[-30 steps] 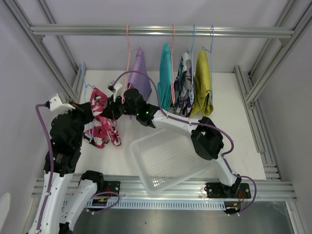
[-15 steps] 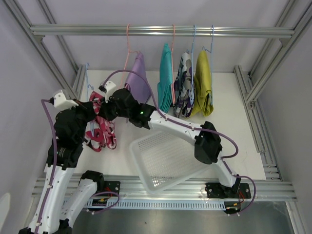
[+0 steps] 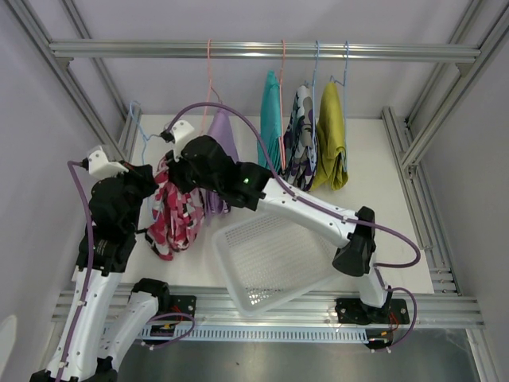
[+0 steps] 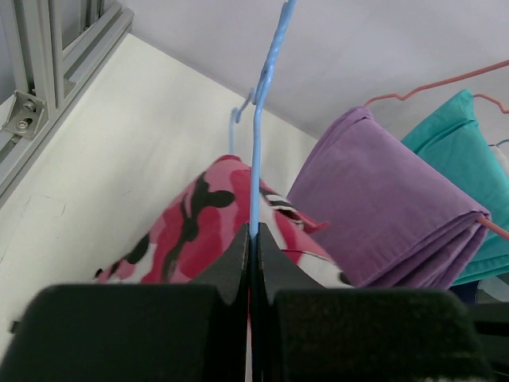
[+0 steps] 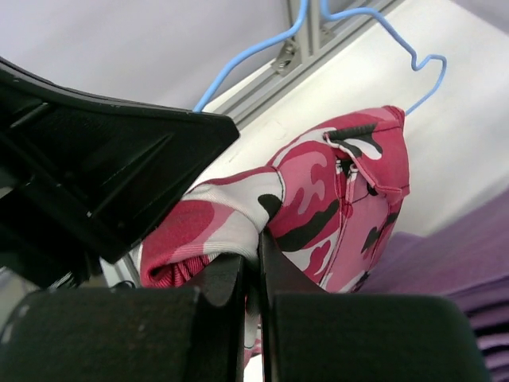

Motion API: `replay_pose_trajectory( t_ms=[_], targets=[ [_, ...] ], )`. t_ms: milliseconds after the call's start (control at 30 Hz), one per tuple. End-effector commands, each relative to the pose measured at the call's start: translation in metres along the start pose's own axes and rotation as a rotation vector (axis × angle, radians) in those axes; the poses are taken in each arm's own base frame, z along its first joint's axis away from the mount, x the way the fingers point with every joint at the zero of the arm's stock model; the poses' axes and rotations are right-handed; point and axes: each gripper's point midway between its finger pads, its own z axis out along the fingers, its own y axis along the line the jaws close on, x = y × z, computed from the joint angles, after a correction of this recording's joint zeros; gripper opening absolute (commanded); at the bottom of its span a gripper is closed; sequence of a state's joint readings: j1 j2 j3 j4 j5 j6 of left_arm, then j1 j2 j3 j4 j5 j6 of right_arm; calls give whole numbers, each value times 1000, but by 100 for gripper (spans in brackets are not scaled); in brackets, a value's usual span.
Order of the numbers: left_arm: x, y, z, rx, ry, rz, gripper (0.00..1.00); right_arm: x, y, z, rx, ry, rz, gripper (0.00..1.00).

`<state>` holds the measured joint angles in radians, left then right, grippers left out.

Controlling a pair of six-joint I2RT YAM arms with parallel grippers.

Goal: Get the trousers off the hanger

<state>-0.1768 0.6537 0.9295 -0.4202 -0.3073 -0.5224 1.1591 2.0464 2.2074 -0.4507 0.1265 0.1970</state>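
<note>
The red-and-white patterned trousers point(image 3: 176, 219) hang bunched over a blue wire hanger point(image 3: 141, 131) at the left, off the rail. My left gripper point(image 4: 254, 239) is shut on the hanger's blue wire point(image 4: 258, 119), just above the cloth point(image 4: 183, 231). My right gripper point(image 5: 256, 247) is shut on a fold of the same trousers point(image 5: 342, 207), right beside the left gripper's black body point(image 5: 103, 167). In the top view the right gripper point(image 3: 181, 171) reaches across from the right and hides the top of the cloth.
Lilac point(image 3: 223, 131), teal point(image 3: 270, 119), camouflage point(image 3: 301, 135) and mustard point(image 3: 330, 135) trousers hang on hangers from the rail point(image 3: 262, 49). A white mesh basket point(image 3: 270, 255) lies tilted on the table under the right arm. Aluminium frame posts stand on both sides.
My right gripper moved up with a fold of the red-and-white trousers in its grip. The trousers now hang further right. The left gripper kept its grip on the hanger.
</note>
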Motion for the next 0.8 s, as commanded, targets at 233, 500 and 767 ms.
replay_pose_trajectory(
  t_ms=[233, 500, 767],
  targets=[
    [-18, -8, -2, 20, -50, -8, 1, -131, -2, -116, 46, -352, 7, 0],
    [-9, -12, 5, 35, -12, -1, 1, -170, -2, -155, 55, -440, 14, 0],
    [14, -29, 12, 78, 75, 55, 0, -205, 5, -166, 24, -539, 34, 0]
  ],
)
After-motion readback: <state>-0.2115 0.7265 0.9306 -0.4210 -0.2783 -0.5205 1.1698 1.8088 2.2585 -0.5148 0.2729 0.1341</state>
